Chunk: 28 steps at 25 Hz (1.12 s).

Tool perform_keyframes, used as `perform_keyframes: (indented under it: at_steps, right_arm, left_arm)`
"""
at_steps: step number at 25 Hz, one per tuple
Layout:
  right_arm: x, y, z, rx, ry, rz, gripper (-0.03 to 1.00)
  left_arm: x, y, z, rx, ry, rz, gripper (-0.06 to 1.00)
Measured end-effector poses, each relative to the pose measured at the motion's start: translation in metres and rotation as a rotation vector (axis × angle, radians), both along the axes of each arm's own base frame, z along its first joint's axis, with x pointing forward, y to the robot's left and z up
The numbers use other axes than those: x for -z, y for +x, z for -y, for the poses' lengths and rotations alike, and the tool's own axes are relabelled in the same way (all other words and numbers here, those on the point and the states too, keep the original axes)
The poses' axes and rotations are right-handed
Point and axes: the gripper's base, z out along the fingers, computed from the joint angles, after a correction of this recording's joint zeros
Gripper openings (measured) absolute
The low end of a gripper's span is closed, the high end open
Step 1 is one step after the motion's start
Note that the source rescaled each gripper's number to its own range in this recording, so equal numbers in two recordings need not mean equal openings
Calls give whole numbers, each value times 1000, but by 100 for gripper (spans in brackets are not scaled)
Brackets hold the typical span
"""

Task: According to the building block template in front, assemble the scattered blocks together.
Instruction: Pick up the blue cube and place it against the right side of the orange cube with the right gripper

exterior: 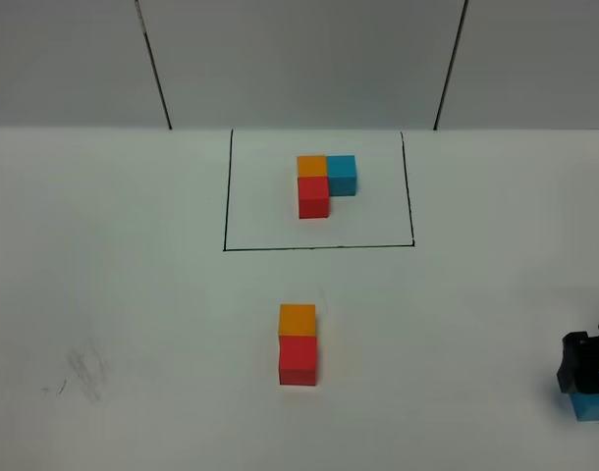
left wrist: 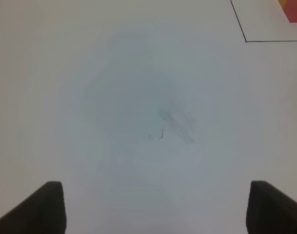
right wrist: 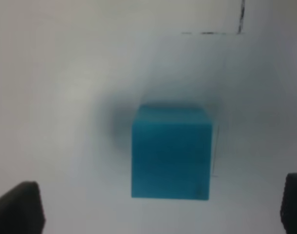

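Exterior high: template (exterior: 326,182) sits inside black outline (exterior: 319,247), far middle. Orange cube (exterior: 298,319) touches red cube (exterior: 298,360), near middle of surface (exterior: 103,294). Right gripper (exterior: 586,378) at right edge, cut off, hides part of blue cube (exterior: 596,408). Left wrist: left gripper (left wrist: 156,195) fingers (left wrist: 46,207) apart over smudge (left wrist: 175,122). Right wrist: blurry, blue cube between spread fingers, not touching.

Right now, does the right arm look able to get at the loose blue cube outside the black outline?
Probably yes: the right gripper hangs open directly over the matte blue cube, its jaws standing wider than the cube, with nothing in between.
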Motion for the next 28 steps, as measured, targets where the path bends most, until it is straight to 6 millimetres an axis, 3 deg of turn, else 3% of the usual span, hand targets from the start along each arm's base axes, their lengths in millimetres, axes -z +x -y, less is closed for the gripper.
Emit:
perform_keyframes:
  at_steps: [22,28]
  right_arm:
    - [47,16,2,14,-8,-82,92]
    - [54,17,2,15,-7,-106,84]
  left_arm:
    - [0,0,0,0,-1,0,65]
    - [0,0,0,0,-1,0,65]
